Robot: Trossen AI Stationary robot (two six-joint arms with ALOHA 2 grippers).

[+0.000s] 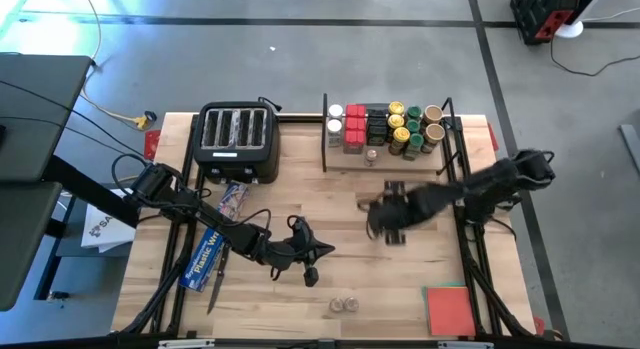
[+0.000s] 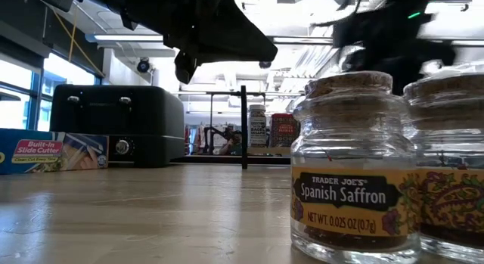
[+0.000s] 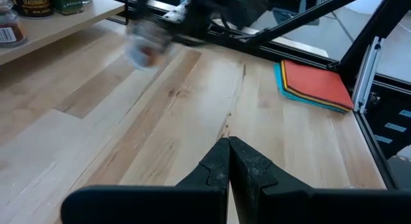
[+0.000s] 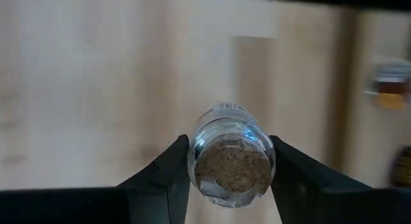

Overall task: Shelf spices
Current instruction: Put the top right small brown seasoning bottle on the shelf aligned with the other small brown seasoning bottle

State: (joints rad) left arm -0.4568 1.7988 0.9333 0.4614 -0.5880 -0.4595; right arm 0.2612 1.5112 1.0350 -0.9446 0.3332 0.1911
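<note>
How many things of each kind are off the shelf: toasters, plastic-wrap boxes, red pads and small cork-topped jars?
toaster: 1
plastic-wrap box: 1
red pad: 1
cork-topped jars standing on the table: 2
cork-topped jar held in the right gripper: 1
Total: 6

Spices [image 1: 392, 127] packed on shelf [image 1: 340, 159] beside toaster [image 1: 238, 139]; R gripper [image 1: 385, 221] mid-table; L gripper [image 1: 311, 276] nr 2 jars [image 1: 344, 305]; red pad [image 1: 449, 309] at corner.
</note>
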